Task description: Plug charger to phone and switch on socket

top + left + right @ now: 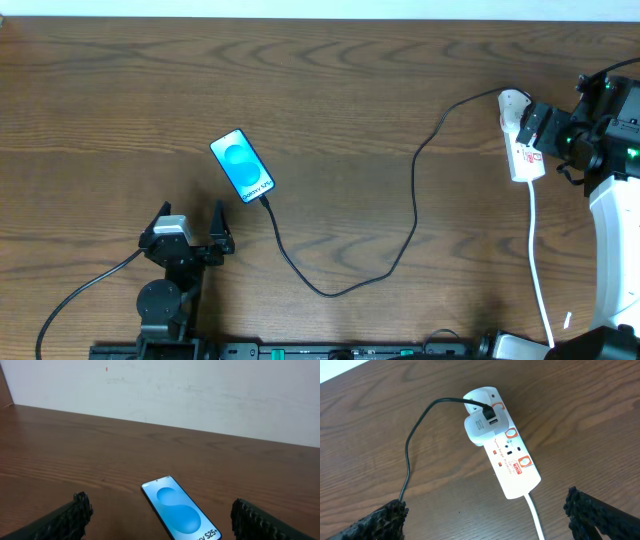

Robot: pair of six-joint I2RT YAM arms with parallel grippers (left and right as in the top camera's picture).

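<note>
Left fingers (70,519) and right fingers (594,516) gape wide; the power strip (512,467) looks light, rigid, skid-prone, so press straight down on it

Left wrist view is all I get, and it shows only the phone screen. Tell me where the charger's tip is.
Observer: Overhead, the charger ends right at the phone's lower edge. The view is too small to tell if it is seated.
Operator: Follow the other end for me.
Observer: It plugs into a white adapter sitting in the socket.
Operator: Report the right arm.
Observer: The right fingers are spread open by the socket, holding nothing.
</note>
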